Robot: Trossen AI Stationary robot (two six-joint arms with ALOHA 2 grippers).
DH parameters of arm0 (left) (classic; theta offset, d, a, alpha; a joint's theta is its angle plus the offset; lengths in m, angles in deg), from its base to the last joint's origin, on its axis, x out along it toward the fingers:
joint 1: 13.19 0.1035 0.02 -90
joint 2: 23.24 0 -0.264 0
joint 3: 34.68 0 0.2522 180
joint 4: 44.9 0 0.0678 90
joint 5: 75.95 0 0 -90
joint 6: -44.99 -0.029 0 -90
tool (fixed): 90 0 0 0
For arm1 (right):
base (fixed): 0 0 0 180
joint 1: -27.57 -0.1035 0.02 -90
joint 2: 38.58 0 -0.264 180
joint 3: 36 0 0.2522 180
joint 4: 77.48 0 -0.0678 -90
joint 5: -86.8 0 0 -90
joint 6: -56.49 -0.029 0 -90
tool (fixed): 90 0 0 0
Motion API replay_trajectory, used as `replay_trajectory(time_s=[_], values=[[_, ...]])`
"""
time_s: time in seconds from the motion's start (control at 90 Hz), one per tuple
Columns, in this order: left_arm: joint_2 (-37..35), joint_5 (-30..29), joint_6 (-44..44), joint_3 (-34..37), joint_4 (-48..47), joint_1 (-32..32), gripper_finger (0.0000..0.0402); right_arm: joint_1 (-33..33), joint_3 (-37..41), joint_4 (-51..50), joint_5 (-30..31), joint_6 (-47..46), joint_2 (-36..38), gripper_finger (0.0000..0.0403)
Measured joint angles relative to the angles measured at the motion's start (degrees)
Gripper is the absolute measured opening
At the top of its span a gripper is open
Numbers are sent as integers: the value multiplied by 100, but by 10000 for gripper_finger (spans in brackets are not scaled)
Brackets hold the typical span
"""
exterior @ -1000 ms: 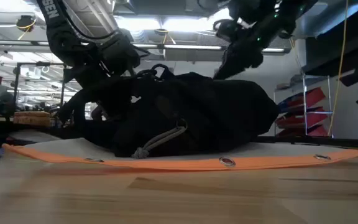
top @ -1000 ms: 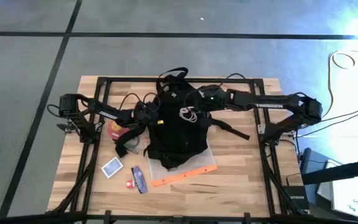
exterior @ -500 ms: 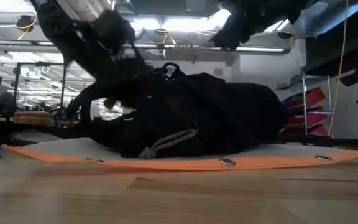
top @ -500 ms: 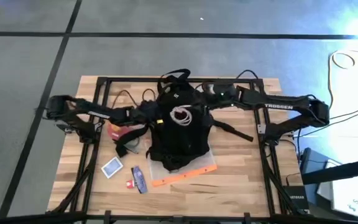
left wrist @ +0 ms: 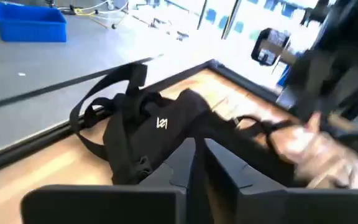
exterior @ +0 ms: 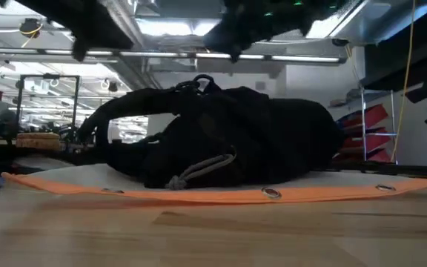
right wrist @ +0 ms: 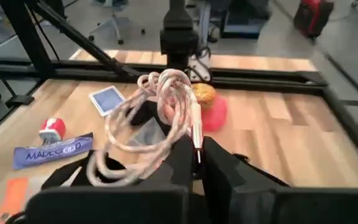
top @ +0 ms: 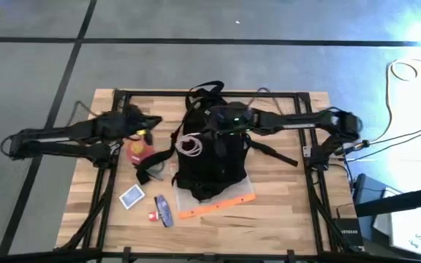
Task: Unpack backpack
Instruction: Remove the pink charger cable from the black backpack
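1 right claw [right wrist: 194, 163] grips white cable [right wrist: 157, 118] above backpack [top: 210, 157].

The backpack [top: 209, 150] lies at the counter [top: 283, 212] centre on a mat [top: 221, 204]. A coiled cable [top: 190, 145] hangs above it. A card [top: 131, 196] lies to its left.

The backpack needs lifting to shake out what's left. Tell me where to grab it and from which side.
Probably the carry loop at the top end of the backpack. It arches clear of the fabric, so jaws coming down from above could close across the thin strap.
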Motion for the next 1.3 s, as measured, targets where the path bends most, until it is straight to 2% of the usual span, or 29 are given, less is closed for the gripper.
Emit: replay_trajectory(time_s=[0.156, 0.3, 0.478, 0.644, 0.811, 1.011, 1.144, 1.3], values=[[-315, 144, 13, 0, -269, -179, 17, -60, -1172, -151, -57, 1, -1069, 0], [-372, 213, 26, 1, -507, -293, 17, -49, -2307, -281, 156, 2, -2065, 1], [-548, 141, 318, 2, -1300, -427, 17, 4, -3628, -649, 325, 2, -3120, 1], [-740, -12, 693, 2, -1918, -556, 17, 71, -4486, -762, 524, 21, -3977, 1], [-773, -28, 933, 2, -2227, -675, 17, 149, -4846, -534, 669, 468, -4559, 1], [-766, -87, 1059, 2, -2353, -724, 17, 249, -4850, -380, 1518, 607, -4958, 29], [-764, -100, 1051, 2, -2341, -724, 17, 303, -4850, -237, 1391, 473, -4996, 77], [-764, -100, 1104, 2, -2339, -724, 17, 288, -4828, -166, 1207, 480, -4996, 166]])
